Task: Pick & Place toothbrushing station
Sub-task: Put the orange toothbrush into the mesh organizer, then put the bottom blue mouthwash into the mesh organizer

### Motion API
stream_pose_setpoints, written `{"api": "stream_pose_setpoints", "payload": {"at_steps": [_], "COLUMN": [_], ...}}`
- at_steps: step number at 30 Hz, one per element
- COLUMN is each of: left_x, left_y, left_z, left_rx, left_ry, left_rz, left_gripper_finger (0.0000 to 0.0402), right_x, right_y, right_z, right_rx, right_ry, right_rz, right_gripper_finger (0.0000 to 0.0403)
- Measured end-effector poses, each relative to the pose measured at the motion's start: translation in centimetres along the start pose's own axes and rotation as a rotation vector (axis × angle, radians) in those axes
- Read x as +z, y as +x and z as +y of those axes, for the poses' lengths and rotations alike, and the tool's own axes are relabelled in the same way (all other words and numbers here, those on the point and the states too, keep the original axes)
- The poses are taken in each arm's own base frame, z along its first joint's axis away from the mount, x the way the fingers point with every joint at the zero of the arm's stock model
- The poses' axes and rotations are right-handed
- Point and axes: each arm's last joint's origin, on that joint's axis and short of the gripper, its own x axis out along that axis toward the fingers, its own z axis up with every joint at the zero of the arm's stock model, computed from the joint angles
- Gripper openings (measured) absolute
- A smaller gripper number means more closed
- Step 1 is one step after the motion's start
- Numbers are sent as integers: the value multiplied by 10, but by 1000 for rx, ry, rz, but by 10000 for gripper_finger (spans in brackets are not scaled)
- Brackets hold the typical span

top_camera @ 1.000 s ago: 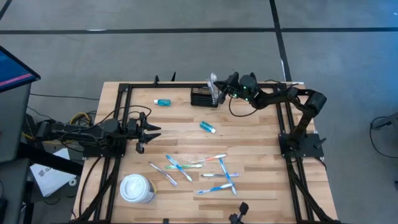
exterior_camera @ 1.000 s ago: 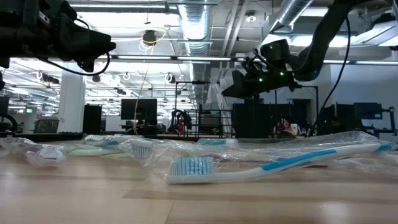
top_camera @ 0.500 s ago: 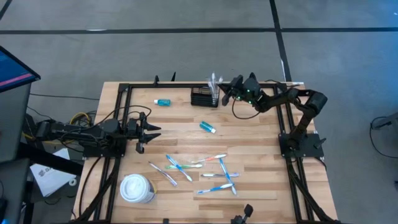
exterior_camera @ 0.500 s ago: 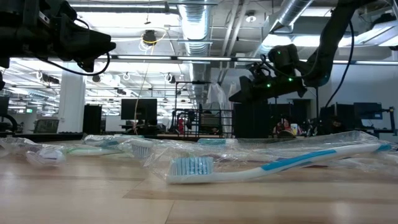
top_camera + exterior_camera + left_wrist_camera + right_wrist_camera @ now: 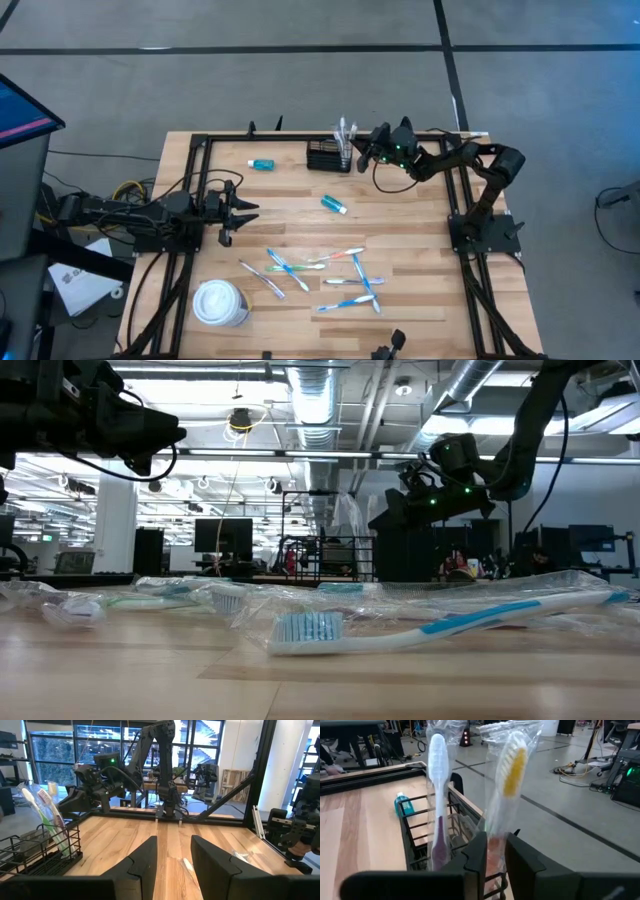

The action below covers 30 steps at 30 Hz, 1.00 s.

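Observation:
The toothbrushing station, a black wire organiser (image 5: pixel 325 157) (image 5: pixel 417 835), stands near the table's far edge. Two wrapped toothbrushes stand upright in it: a white and purple one (image 5: pixel 438 795) and a yellow and orange one (image 5: pixel 513 772). My right gripper (image 5: pixel 364 150) (image 5: pixel 495 857) is at the organiser's right end, pointing almost level at it. It is slightly open, one finger on each side of the yellow toothbrush's wrapped handle. My left gripper (image 5: pixel 243 208) (image 5: pixel 175 862) waits open at the table's left side, with nothing between its fingers. My right gripper comes level from the table's right. Its two fingers (image 5: pixel 476 855) stand on either side of the yellow toothbrush's wrapped handle (image 5: pixel 495 847), low down by the organiser's rim. I cannot tell whether they touch the wrap. The toothbrush stands upright in the organiser.
Several wrapped toothbrushes (image 5: pixel 325 272) lie scattered on the near middle of the table. A white lidded cup (image 5: pixel 220 303) stands at the near left. A small blue bottle (image 5: pixel 261 164) lies left of the organiser, and a blue tube (image 5: pixel 335 205) lies nearer. A black frame (image 5: pixel 200 150) rims the table.
My right gripper has sunk a little and drawn slightly toward the table's right edge, staying at the organiser's right end. The toothbrush at its fingers now stands upright in the organiser beside the other one.

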Motion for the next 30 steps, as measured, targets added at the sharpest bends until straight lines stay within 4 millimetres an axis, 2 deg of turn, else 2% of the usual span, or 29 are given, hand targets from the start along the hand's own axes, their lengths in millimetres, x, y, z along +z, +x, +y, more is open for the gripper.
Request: {"api": "stream_pose_setpoints", "payload": {"at_steps": [14, 21, 24, 30], "left_x": [0, 0, 0, 0], "left_y": [0, 0, 0, 0], "left_z": [0, 0, 0, 0], "left_rx": [0, 0, 0, 0], "left_ry": [0, 0, 0, 0], "left_rz": [0, 0, 0, -1], "left_gripper_finger": [113, 113, 113, 113], "right_x": [1, 12, 18, 15], "right_y": [0, -9, -14, -15], "right_z": [0, -3, -3, -3], "right_rx": [85, 96, 100, 102], "right_ry": [-4, -4, -2, -5], "right_rz": [-6, 25, 42, 81], "right_gripper_finger": [57, 61, 79, 140]}}
